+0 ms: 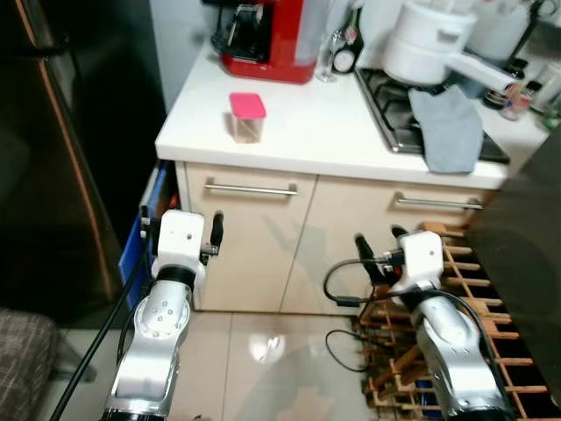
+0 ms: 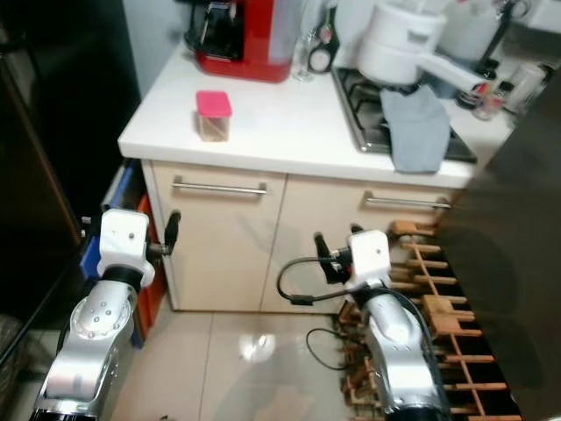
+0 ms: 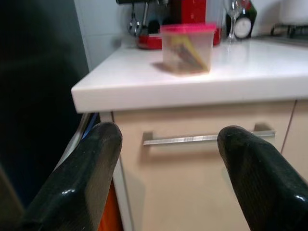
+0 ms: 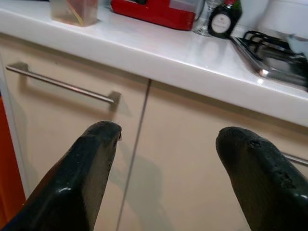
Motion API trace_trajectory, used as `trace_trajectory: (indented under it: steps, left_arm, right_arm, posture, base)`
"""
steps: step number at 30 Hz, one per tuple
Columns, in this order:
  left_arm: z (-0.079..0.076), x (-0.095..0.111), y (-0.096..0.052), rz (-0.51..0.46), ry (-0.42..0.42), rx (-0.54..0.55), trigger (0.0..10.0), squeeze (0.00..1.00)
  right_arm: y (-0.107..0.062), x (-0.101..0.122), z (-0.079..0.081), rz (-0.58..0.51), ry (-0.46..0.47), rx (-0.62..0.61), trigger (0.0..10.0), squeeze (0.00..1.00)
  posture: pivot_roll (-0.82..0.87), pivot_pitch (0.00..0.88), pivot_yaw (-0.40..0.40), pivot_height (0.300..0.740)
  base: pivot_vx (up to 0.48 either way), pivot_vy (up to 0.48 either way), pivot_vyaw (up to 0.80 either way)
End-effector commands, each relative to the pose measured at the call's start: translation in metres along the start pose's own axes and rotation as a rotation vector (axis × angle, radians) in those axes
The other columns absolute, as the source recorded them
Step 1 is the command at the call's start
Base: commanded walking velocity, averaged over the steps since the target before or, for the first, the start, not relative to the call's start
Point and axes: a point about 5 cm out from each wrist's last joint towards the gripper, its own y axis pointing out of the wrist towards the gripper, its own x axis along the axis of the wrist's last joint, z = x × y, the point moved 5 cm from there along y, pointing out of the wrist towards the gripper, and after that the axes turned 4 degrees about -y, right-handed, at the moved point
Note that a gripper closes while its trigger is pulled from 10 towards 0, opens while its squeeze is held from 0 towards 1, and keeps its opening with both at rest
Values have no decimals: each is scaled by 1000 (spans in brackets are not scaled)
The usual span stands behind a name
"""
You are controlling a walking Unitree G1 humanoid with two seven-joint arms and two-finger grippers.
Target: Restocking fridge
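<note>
Container on the counter, both grippers free

The container [image 1: 247,117] with a pink lid stands upright near the front left corner of the white counter [image 1: 316,132]. Below, before the cabinet doors, the left gripper [image 3: 166,149] and right gripper [image 4: 166,144] hover with fingers spread, holding nothing.

Pink-lidded container [image 2: 213,115] on white counter [image 2: 289,123]; both claws low before cabinet drawers [image 2: 219,237].

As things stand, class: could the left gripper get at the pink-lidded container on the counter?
Probably yes: the left gripper is open below the counter edge, and the pink-lidded container stands alone near that edge, nothing between.
</note>
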Motion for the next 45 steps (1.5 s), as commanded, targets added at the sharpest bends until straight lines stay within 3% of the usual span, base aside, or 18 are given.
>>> trace_trajectory:
  steps: [1, 2, 6, 8, 15, 24, 26, 28, 31, 39, 45]
  left_arm:
    - [-2, 0, 5, -5, 11, 0, 10000, 0]
    - [-1, 0, 6, -7, 14, 0, 10000, 0]
    - [1, 17, 21, -43, 221, -22, 10000, 0]
    - [5, 19, 24, -29, 257, -34, 10000, 0]
    - [19, 31, 29, -51, 248, -45, 10000, 0]
    - [13, 56, 37, -143, 130, -33, 10000, 0]
    - [10, 66, 38, -181, 124, -36, 10000, 0]
    - [-2, 95, 38, -285, 94, -63, 10000, 0]
    - [-6, 111, 36, -351, 70, -68, 10000, 0]
    - [8, 109, 37, -335, 33, -6, 10000, 0]
    - [15, 128, 38, -399, 52, 2, 10000, 0]
  right_arm:
    - [4, -3, -3, 2, 52, -24, 10000, 0]
    - [4, -3, -2, 2, 57, -26, 10000, 0]
    - [22, 18, 1, -86, 197, -57, 10000, 0]
    - [28, 24, 5, -111, 208, -65, 10000, 0]
    - [34, 29, 13, -153, 182, -96, 10000, 0]
    - [35, 42, 20, -208, 137, -70, 10000, 0]
    - [35, 49, 19, -232, 130, -75, 10000, 0]
    - [38, 77, 18, -326, 86, -67, 10000, 0]
    - [45, 96, 16, -380, 87, -71, 10000, 0]
    - [50, 104, 20, -396, 102, -58, 10000, 0]
    - [51, 113, 22, -416, 93, -56, 10000, 0]
  posture:
    - [77, 0, -107, 740]
    - [77, 0, -107, 740]
    - [96, 0, -87, 740]
    - [109, 0, -43, 740]
    - [111, 0, 22, 740]
    - [88, 0, 6, 740]
    - [90, 0, -7, 740]
    - [93, 0, -18, 740]
    - [99, 0, -28, 740]
    - [100, 0, -30, 740]
    - [99, 0, -20, 740]
  base:
    - [0, 0, 0]
    - [0, 0, 0]
    - [0, 0, 0]
    - [0, 0, 0]
    - [0, 0, 0]
    - [180, 0, 0]
    - [480, 0, 0]
    - [480, 0, 0]
    - [480, 0, 0]
    - [445, 90, 0]
    - [168, 402, 0]
